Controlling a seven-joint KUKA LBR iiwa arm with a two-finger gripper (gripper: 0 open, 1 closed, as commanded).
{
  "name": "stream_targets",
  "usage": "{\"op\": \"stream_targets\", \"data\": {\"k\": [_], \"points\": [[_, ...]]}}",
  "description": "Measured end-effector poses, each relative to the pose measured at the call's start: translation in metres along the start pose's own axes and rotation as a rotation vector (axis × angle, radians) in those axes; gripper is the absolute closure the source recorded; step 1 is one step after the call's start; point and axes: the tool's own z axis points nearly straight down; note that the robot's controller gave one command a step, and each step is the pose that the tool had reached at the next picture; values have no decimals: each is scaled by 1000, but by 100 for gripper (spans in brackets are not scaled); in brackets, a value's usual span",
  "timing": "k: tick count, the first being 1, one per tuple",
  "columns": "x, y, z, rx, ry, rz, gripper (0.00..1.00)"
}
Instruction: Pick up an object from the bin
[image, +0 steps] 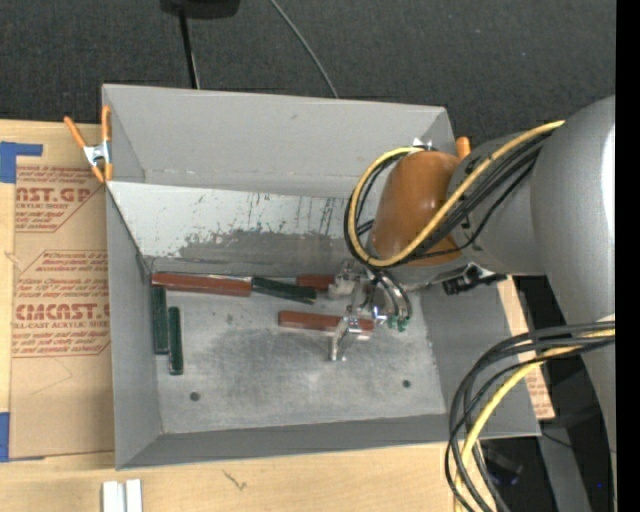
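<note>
Grey scuffed bin floor (250, 375) carries a red-brown bar (308, 322) under the gripper (345, 338), whose opening I cannot tell.

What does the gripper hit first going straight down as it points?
Probably the right end of the short red-brown bar mid-bin, directly under the gripper. Depth is unclear; it could miss onto the bin floor beside it.

- The gripper (352, 328) hangs low over the floor of the grey bin (250, 130), right of centre, at the right end of a short red-brown bar (308, 321).
- A long red-brown stick (203, 284) lies along the far wall, with a dark green piece (283, 290) at its right end.
- A dark green bar (160, 318) and a second green bar (175, 342) lie side by side near the left wall.
</note>
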Motion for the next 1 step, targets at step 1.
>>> {"op": "stream_targets", "data": {"k": [1], "points": [[-3, 1, -3, -1, -8, -1, 100]]}}
